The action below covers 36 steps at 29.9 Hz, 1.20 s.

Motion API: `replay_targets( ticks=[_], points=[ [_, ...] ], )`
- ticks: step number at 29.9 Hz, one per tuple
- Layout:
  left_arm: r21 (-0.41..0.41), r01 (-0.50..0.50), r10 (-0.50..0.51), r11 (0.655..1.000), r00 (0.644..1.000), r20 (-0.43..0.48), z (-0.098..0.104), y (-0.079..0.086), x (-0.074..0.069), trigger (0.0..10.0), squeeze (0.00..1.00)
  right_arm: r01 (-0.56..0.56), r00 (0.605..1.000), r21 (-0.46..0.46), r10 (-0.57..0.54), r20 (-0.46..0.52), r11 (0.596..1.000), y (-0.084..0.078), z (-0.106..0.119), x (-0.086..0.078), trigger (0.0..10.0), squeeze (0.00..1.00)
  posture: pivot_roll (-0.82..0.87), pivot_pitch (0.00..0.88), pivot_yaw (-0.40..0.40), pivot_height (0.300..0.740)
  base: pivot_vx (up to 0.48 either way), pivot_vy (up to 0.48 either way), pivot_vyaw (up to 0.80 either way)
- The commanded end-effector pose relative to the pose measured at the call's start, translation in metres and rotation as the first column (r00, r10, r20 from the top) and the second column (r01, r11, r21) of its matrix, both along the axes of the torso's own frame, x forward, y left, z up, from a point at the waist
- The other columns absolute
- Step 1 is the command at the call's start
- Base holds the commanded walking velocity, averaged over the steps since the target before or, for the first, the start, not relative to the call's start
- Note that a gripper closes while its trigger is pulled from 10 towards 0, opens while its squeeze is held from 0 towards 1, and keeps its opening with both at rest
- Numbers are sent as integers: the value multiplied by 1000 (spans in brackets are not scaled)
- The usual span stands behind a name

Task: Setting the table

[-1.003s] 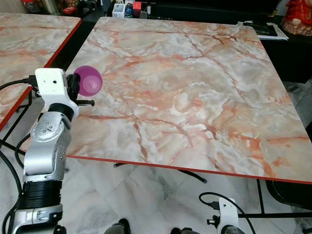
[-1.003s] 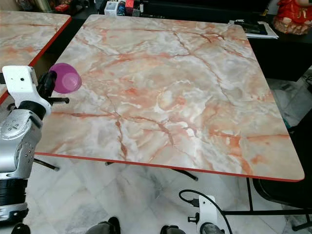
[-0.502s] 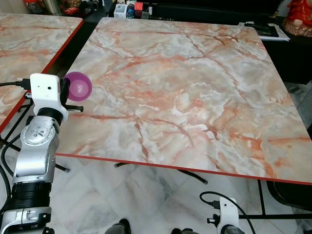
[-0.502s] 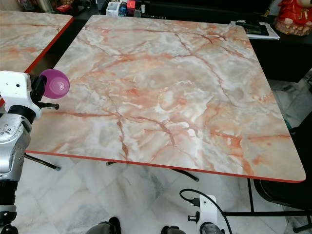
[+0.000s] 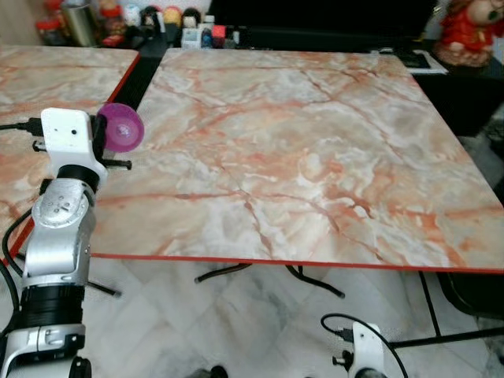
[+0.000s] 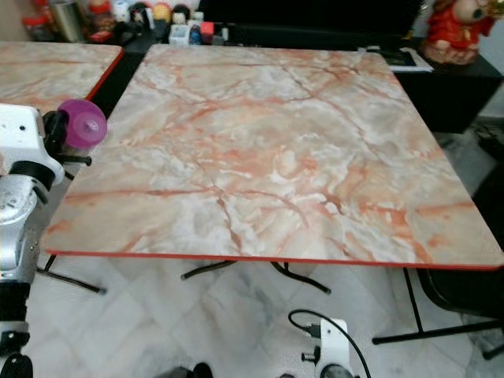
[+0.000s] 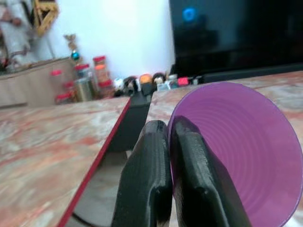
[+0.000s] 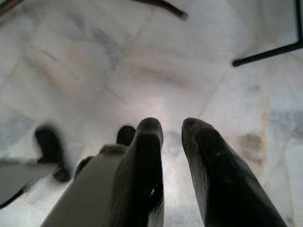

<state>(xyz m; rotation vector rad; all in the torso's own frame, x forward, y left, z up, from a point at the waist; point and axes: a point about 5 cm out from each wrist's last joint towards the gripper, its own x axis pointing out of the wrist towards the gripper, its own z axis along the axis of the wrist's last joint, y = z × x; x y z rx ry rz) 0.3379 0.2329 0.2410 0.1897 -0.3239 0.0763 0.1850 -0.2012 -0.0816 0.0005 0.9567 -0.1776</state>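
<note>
Over the left edge of the marble counter (image 5: pixel 299 150), about midway along it, the left claw (image 7: pixel 168 156) pinches the rim of a purple cup (image 5: pixel 122 127) between its two black fingers (image 7: pixel 147 179), which are closed together on the wall of the cup. That cup is tipped on its side in the air, mouth turned back toward the robot. Beside the counter, across a narrow gap, stands a second marble table (image 5: pixel 47 79). Beyond the counter's far edge sits a row of jars and small bottles (image 5: pixel 157 20). Below the counter's near edge, the right claw (image 8: pixel 170 156) hangs over the tiled floor (image 8: pixel 142 61), its fingers a narrow gap apart, holding nothing.
</note>
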Motion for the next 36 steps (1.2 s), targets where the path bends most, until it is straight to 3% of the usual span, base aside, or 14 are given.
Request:
replay_targets(
  ticks=[1, 17, 36],
  points=[
    [22, -13, 13, 1000, 999, 30, 8, 3, -1, 10000, 0, 1, 1000, 14, 0, -5, 1000, 6, -2, -3, 10000, 0, 19, 99, -9, 736, 0, 480, 0],
    [9, -17, 17, 1000, 998, 57, 15, 1, 0, 10000, 0, 1, 1000, 23, -1, -2, 1000, 7, -3, -5, 10000, 0, 22, 80, 2, 736, 0, 480, 0],
    [-23, -32, 33, 999, 996, 85, 27, 3, 1, 10000, 0, 14, 1000, -1, -14, 14, 1000, 5, 0, 0, 10000, 0, 49, 149, 8, 736, 0, 480, 0]
  ],
)
